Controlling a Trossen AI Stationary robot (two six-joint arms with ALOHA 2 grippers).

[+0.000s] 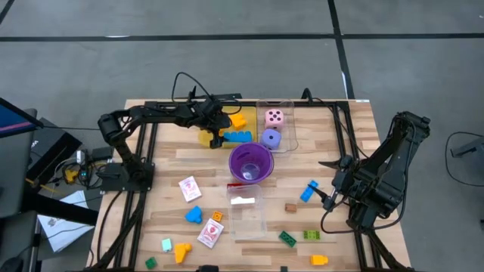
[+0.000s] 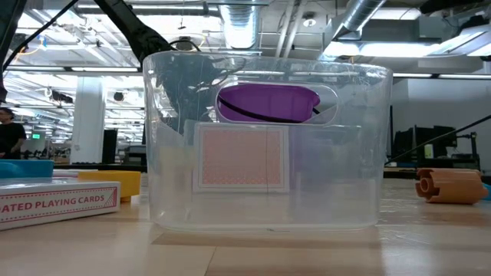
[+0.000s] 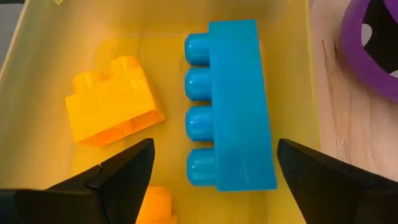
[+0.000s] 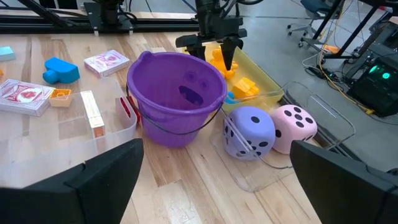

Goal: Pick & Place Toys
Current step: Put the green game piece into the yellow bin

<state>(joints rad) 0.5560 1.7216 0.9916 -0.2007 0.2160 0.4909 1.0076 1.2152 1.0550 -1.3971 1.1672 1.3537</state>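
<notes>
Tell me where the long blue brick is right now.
In the high view the blue brick lies in the yellow tray at the table's far side, beside an orange brick, under the open left gripper.

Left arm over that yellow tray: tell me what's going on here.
The left gripper hangs with fingers open over the yellow tray, just above a blue brick lying in it beside yellow bricks; it holds nothing. The right gripper waits open at the table's right side. More toys lie scattered on the table.
</notes>
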